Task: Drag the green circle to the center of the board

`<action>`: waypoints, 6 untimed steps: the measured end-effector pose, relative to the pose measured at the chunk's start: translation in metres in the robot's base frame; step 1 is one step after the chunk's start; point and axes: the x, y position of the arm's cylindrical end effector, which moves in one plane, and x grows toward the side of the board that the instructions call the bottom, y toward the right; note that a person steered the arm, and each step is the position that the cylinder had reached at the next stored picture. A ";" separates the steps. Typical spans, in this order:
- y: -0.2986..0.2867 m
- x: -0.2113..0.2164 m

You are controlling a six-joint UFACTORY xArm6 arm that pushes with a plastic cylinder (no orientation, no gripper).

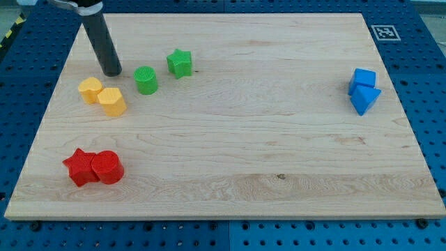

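A pale wooden board (230, 139) fills most of the frame, lying on a blue perforated table (14, 63).

In the upper left of the frame, a dark straight rod comes down from the top edge, and my tip (111, 72) rests on the board. The rod has no jaws or fingers; it ends in a plain blunt end that holds nothing and touches no block.

The green circle (146, 80) — a short ribbed cylinder — stands just to the right of my tip, with a small strip of bare wood between them. It sits in the upper left part of the board, well away from the board's middle.

Close to it on the upper right is a green star (180, 63), near but not touching. Below my tip, toward the left edge, two yellow blocks touch each other: a rounded yellow block (90, 90) and a yellow hexagon-like block (112, 102). They lie down and to the left of the green circle.

In the lower left, a red star (81, 167) and a red cylinder-like block (107, 167) sit pressed together.

Far off at the right edge, a blue cube-like block (363, 78) and a blue wedge-shaped block (365, 99) touch. A small black-and-white square marker (385, 32) sits at the board's upper right corner.

Between the green circle and the board's middle — down and to the right — the wood shows no blocks.
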 end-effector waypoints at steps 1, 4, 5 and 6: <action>0.022 0.017; 0.099 0.037; 0.122 0.041; 0.125 0.041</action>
